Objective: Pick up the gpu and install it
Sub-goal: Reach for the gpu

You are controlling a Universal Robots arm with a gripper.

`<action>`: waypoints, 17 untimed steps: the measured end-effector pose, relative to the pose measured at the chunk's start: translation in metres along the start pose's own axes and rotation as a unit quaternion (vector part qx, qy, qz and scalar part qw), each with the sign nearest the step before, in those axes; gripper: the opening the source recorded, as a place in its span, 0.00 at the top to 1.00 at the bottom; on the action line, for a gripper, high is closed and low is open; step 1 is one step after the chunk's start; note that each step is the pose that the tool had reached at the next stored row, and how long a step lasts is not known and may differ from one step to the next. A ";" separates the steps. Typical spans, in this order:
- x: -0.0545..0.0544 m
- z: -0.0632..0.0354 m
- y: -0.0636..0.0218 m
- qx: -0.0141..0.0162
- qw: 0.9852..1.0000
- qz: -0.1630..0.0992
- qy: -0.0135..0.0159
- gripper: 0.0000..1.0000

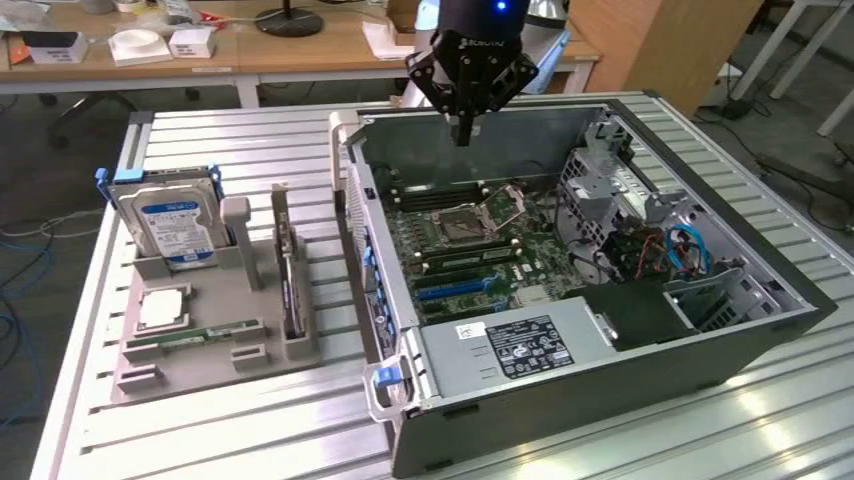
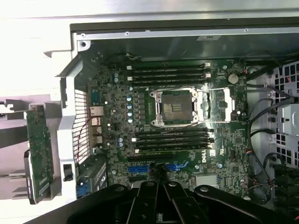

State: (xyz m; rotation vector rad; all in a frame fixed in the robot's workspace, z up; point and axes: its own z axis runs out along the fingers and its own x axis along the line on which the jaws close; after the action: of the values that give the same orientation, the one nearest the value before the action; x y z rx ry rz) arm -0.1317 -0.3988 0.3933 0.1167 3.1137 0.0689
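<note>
The gpu (image 1: 290, 285) is a thin dark card standing on edge in a slot of the grey holder (image 1: 200, 365), at the exterior view's left, outside the computer case (image 1: 694, 340). The wrist view also takes in the gpu (image 2: 37, 154), beside the case's perforated rear panel. My gripper (image 1: 463, 135) hangs over the far end of the open case, above the motherboard (image 1: 467, 250), well away from the gpu. Its fingers are shut with nothing held between them. In the wrist view the gripper (image 2: 159, 182) hovers above the blue expansion slots (image 2: 177, 165).
A silver blue-labelled hard drive (image 1: 167, 220), a green memory stick (image 1: 214, 333) and a square chip (image 1: 160, 308) also sit in the holder. Inside the case are a power supply (image 1: 521, 345), drive cages and cables (image 1: 667, 250). Desks stand behind the slatted table (image 1: 227, 140).
</note>
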 end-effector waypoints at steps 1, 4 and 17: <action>0.003 -0.0001 -0.0002 0.000 1.000 0.000 0.000 0.90; 0.010 -0.0003 -0.0008 0.000 1.000 0.000 0.000 0.90; 0.041 -0.0011 -0.0031 0.000 1.000 0.000 0.000 0.90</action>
State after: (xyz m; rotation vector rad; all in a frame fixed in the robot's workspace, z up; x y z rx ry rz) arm -0.1730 -0.3988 0.3933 0.1165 3.1137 0.0688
